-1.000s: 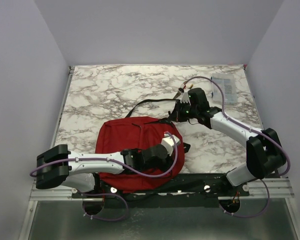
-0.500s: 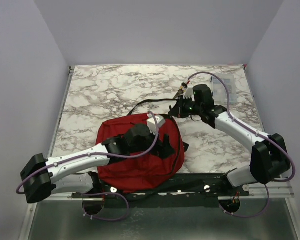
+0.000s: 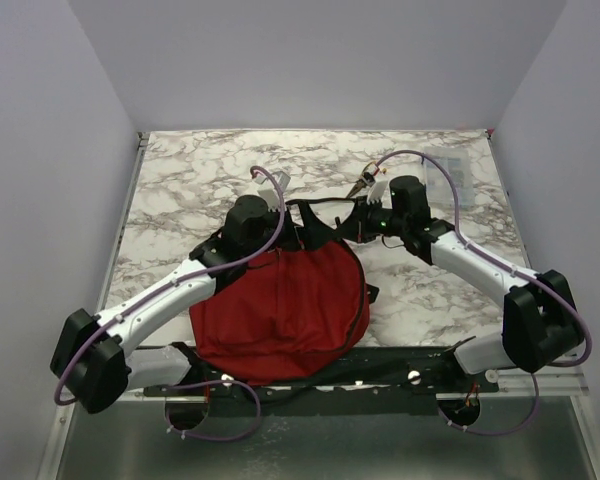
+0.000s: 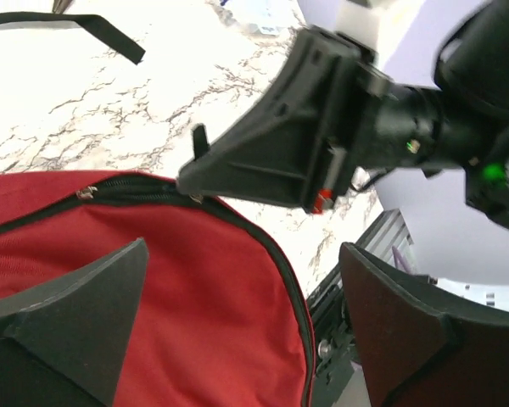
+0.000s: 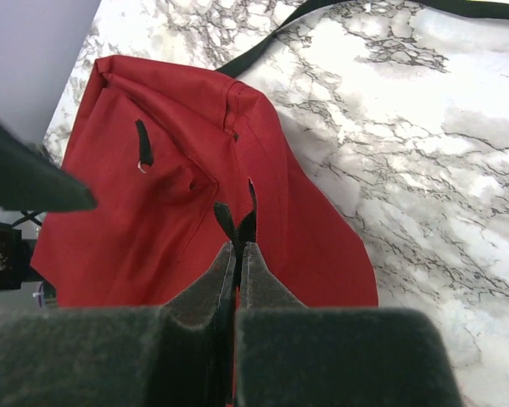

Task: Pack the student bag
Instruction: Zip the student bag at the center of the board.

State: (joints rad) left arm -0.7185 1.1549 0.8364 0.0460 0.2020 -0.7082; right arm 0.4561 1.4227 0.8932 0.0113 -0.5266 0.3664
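The student bag (image 3: 280, 310) is a dark red backpack lying at the near middle of the table. My right gripper (image 3: 348, 226) is at its far top edge, shut on a black fabric strap (image 5: 236, 219) of the bag and holding that edge up. In the right wrist view its fingers (image 5: 220, 271) pinch the strap above the red fabric (image 5: 178, 186). My left gripper (image 3: 302, 236) hovers open just left of it, over the bag's top. In the left wrist view its fingers (image 4: 76, 314) stand wide apart over the red fabric (image 4: 195, 297) and black zipper line (image 4: 136, 188), with nothing between them.
A black shoulder strap (image 3: 310, 203) trails onto the marble table (image 3: 190, 180) behind the bag. A clear plastic packet (image 3: 450, 175) lies at the back right, and a small object (image 3: 365, 180) beside the right wrist. A metal rail (image 3: 520, 375) runs along the near edge.
My left gripper has opened and swung from the bag's near right side up to its far top edge beside the right gripper. The right gripper has kept its hold and barely moved.
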